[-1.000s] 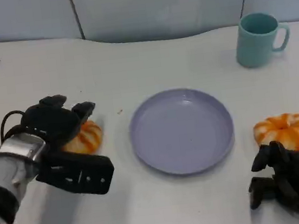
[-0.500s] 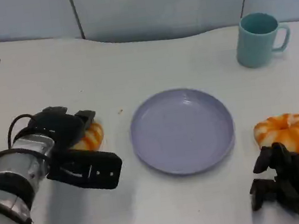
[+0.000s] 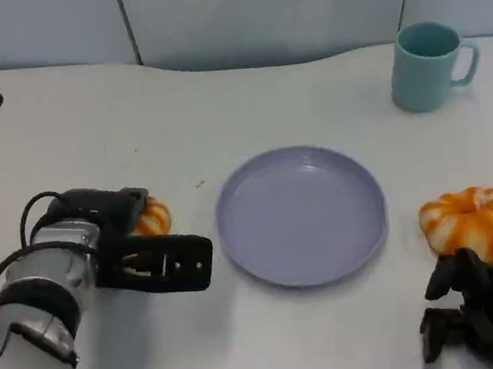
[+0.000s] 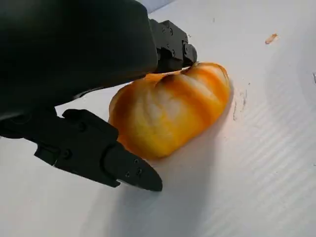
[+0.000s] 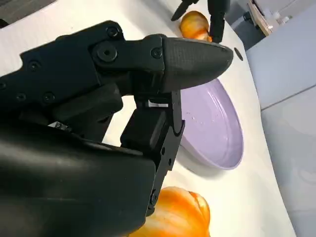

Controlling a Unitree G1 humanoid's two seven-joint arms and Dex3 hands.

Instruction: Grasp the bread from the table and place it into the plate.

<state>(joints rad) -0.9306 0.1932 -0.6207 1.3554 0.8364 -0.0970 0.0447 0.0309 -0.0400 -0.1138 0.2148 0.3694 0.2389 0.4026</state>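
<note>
My black left hand (image 3: 116, 220) cups the orange-striped bread roll (image 4: 170, 111) at nine o'clock of the lavender round plate (image 3: 301, 215), fingers open around it, not clamped. Closing off-centre could squeeze it out sideways. My right hand (image 3: 483, 317) holds nothing, fingers loosely curled.

Two bread rolls sit on the white table (image 3: 217, 89), both orange-striped and pumpkin-shaped: one bread roll (image 3: 152, 218) toward the left edge, the other bread roll (image 3: 472, 221) toward the right edge. There is one lavender plate (image 3: 301, 215) in the middle. One teal mug (image 3: 425, 65) stands near the far right corner. I count two black hands, left hand (image 3: 111, 215) and right hand (image 3: 486, 317).
</note>
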